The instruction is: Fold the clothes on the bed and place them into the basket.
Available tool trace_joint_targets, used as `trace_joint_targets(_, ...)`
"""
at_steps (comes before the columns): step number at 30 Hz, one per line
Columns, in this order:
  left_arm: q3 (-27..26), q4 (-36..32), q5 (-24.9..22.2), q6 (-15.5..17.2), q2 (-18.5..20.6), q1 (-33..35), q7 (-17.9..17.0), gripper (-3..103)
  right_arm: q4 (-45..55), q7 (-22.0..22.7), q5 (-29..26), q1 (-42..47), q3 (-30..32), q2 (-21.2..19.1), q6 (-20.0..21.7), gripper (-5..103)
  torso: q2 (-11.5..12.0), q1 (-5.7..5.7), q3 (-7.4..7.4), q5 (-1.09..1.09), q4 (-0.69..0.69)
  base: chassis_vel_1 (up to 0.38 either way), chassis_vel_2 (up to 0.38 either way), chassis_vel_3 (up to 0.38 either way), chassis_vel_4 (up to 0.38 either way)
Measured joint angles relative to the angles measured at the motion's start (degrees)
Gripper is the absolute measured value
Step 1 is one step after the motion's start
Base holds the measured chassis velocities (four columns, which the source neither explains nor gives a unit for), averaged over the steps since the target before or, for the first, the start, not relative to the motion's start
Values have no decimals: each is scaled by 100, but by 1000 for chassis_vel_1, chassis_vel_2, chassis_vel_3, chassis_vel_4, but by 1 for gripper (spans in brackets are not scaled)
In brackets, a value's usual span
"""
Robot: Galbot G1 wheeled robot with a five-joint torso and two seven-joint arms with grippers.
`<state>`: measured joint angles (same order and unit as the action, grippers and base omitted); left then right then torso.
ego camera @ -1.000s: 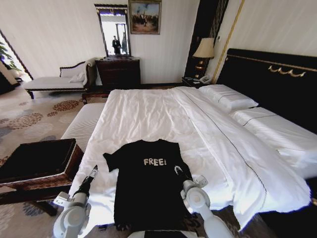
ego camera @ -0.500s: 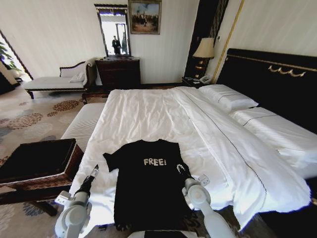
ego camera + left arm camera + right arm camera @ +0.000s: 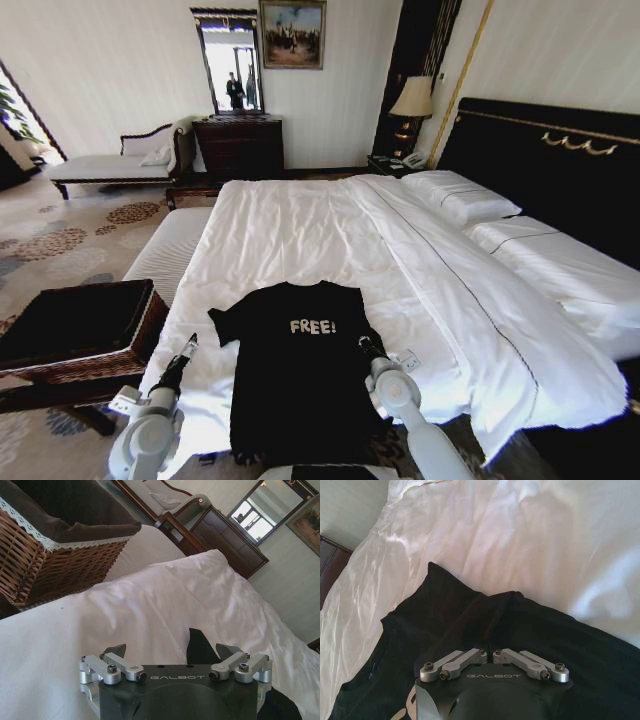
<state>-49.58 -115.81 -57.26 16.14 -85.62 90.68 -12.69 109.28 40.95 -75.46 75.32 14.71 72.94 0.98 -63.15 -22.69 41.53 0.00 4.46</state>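
- Head view: a brown wicker basket (image 3: pixel 75 335) with dark lining stood on a dark stand at 9 o'clock of the black shirt (image 3: pixel 297 370); nothing could be seen inside it.
- The bed (image 3: pixel 300 230), white-sheeted, ran toward 12 o'clock, with pillows (image 3: pixel 458 194) and a black headboard (image 3: pixel 545 165) at 2 o'clock. A white bench (image 3: pixel 170 250) lay beside the bed at 10 o'clock; a dresser (image 3: pixel 238 146), mirror (image 3: pixel 228 62), lamp (image 3: pixel 411 98) and patterned carpet (image 3: pixel 60 240) lay beyond.
- The shirt lay flat at the bed's near edge, "FREE!" lettering up, sleeves spread.
- The left gripper (image 3: pixel 186 349) hovered over the sheet at the shirt's 9 o'clock; the right gripper (image 3: pixel 363 343) sat at the shirt's 3 o'clock sleeve.
- Left wrist view: the left gripper (image 3: pixel 174 648) had fingers spread wide over white sheet, a shirt corner between them; the basket's (image 3: pixel 55 562) lining showed no contents.
- Right wrist view: the right gripper (image 3: pixel 491 653) had its linkages drawn together, jaws narrow, over the shirt's (image 3: pixel 470 625) black fabric; whether it pinched cloth could not be told.
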Motion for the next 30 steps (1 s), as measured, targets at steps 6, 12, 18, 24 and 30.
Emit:
trace_joint_targets(6, 5, 16, 6, -2, 5, -10, 1, 100, 176, 25, 16, 180, -26, -82, 0, 0, 0, 0, 0, 0, 0, 0, 0, 0, 0)
trace_joint_targets(12, 10, 24, 11, -5, 5, -10, 3, 100, 335, 46, 56, 446, -39, -135, 11, 0, 0, 0, 0, 0, 0, 0, 0, 0, 0)
trace_joint_targets(18, 29, 26, 32, -9, -13, -10, 6, 100, 367, 26, 201, 464, -83, -107, 28, 0, 0, 0, 0, 0, 0, 0, 0, 0, 0)
trace_joint_targets(24, 11, 52, 37, -26, -13, 13, 15, 100, 387, -68, 291, 452, -86, -102, 29, 14, 0, 0, 0, 0, 0, 0, 0, 0, 0)
trace_joint_targets(30, 3, 55, 48, -38, -22, 29, 21, 100, 661, -276, 346, 454, -108, -101, 17, 35, 0, 0, 0, 0, 0, 0, 0, 0, 0)
